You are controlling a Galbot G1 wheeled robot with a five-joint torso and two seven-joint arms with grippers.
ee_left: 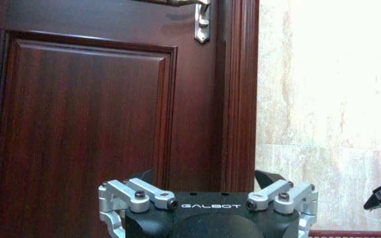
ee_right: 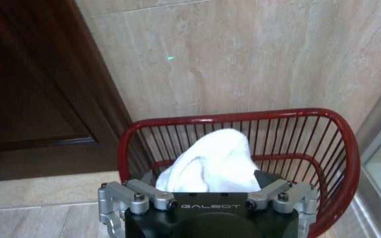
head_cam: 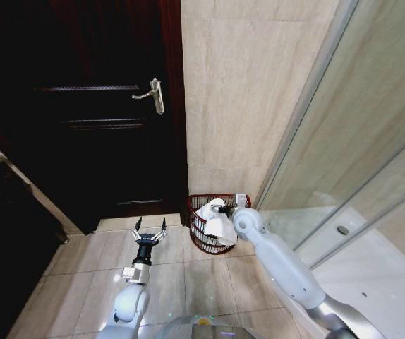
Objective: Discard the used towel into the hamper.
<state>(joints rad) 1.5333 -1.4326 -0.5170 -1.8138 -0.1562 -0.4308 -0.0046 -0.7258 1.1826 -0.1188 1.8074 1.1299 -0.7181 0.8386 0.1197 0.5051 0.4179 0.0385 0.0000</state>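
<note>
The right gripper point(head_cam: 223, 210) is held over the red hamper point(ee_right: 339, 148), its jaws open around the white towel. In the right wrist view the towel is seen bunched between the jaws, with the hamper's ribs and rim behind and around it. In the head view the towel point(head_cam: 219, 224) is draped over the hamper's point(head_cam: 201, 237) near rim, partly inside. The hamper is set on the tiled floor point(head_cam: 188, 275) in the corner, between the dark door point(head_cam: 104, 141) and the glass shower panel point(head_cam: 358, 141), against the wall point(head_cam: 245, 85). The left gripper point(head_cam: 149, 227) is held above the floor beside the hamper, apart from it, with jaws spread wide and nothing between them, pointed at the door.
</note>
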